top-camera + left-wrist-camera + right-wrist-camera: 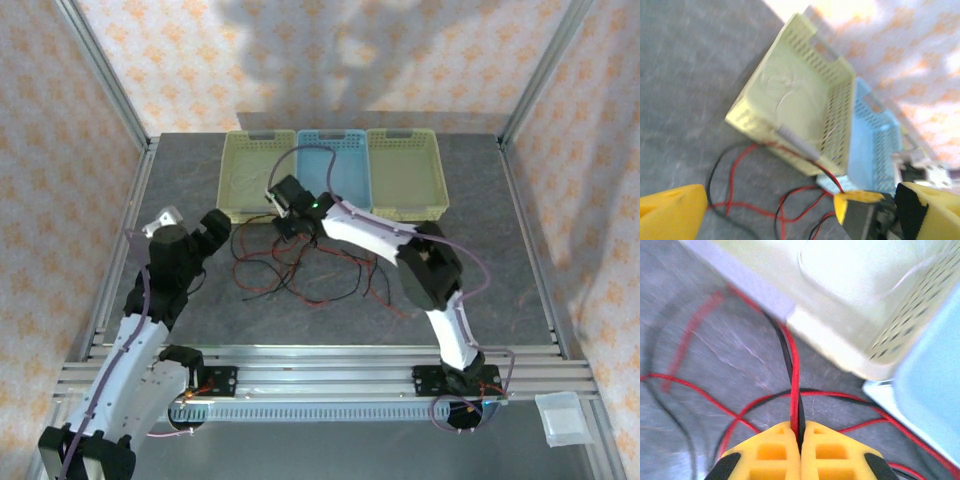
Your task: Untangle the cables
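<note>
While my left claw (213, 228) hangs wide open and empty just left of the cables (296, 264), I'd have it pin the heap before any pull; the tangle lies on the table (520, 260) just before the left basket (250, 190); my right claw (801, 440), shut on a red strand (795, 372) and a black strand (785, 351) together, should draw slowly, watching for snags; left arm folded low, right arm reaching forward and leftward, wrist tipped down.

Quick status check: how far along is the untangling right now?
Done: a thin white wire seems to lie in the left pale-yellow perforated plastic basket. In hand: the right pincer is shut on two of the thin red and black wires beside that basket; the left pincer hangs open. Left: those wires lie crossed on the grey table.
</note>
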Robot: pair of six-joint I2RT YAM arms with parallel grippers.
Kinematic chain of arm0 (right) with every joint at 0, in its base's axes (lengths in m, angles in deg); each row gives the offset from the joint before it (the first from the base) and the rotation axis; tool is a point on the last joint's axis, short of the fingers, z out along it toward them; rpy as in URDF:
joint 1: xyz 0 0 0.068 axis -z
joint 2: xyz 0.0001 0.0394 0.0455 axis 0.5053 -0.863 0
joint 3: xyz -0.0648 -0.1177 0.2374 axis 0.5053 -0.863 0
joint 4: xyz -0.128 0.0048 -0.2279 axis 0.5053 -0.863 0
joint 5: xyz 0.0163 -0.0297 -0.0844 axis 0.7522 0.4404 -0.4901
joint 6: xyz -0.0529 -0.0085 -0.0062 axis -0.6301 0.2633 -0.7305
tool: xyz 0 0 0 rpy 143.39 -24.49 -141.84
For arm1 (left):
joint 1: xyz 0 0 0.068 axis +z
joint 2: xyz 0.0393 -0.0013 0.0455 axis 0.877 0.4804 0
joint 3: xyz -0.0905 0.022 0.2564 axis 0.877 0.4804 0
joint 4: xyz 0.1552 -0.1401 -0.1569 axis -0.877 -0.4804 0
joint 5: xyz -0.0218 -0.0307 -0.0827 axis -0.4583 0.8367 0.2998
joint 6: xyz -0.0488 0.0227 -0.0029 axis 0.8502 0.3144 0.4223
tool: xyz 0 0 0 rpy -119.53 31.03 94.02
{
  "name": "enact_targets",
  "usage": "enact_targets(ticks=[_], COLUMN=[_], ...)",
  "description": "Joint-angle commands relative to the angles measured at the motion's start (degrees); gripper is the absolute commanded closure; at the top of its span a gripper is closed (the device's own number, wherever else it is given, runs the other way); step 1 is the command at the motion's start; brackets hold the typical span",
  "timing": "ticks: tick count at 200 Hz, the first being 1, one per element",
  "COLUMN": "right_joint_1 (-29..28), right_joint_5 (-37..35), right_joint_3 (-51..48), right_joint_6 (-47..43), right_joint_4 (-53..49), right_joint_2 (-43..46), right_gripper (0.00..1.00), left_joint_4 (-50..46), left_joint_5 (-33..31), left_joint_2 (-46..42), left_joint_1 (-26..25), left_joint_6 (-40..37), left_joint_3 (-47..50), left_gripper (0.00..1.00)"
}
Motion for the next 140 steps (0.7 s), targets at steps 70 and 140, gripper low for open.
enact_targets(ticks=[70,140], right_joint_1=[-0.1,0.0], right_joint_5=[-2.8,-1.8], right_joint_3=[7.5,11.8], right_joint_6=[-1.2,-13.2], right_joint_4=[-3.7,-8.6], right_joint_2=[21.0,27.5], right_gripper=[0.98,1.0], left_joint_4=[7.5,25.4], left_joint_5=[0.7,22.6], left_joint_2=[-2.7,-10.4], left_joint_1=[0.4,0.4], left_joint_6=[-18.4,-33.4], left_joint_3=[-5.9,1.2], left_gripper=[0.01,0.03])
